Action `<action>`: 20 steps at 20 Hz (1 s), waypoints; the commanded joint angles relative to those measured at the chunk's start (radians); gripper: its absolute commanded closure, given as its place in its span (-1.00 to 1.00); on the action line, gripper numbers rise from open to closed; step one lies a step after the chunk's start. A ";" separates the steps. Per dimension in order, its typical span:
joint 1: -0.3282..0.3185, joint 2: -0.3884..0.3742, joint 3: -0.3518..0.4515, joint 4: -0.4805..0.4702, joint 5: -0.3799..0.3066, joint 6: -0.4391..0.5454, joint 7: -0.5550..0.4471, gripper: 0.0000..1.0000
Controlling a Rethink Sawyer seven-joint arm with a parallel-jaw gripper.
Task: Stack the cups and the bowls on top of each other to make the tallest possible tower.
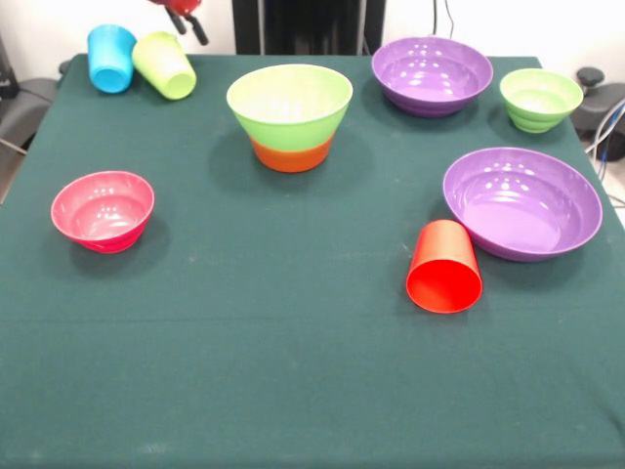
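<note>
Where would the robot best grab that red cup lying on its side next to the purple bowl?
Probably across the round body of the red cup, coming straight down from above. It lies tipped over, open mouth toward the camera, so the rim is not facing up. Its far side sits close to the purple bowl, so the fingers should close across the cup's free sides, not bowl-side.

Drawn back at the top edge: only the red and black hand (184,15) shows, its dark fingertip angled down-right.
</note>
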 commanded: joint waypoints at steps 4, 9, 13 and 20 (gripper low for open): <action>0.026 0.009 0.060 -0.157 -0.056 0.050 -0.174 -1.00; 0.024 0.013 0.065 -0.173 -0.056 0.057 -0.187 -1.00; 0.021 0.018 0.068 -0.182 -0.053 0.064 -0.196 -1.00; 0.020 0.021 0.072 -0.179 -0.055 0.052 -0.190 -1.00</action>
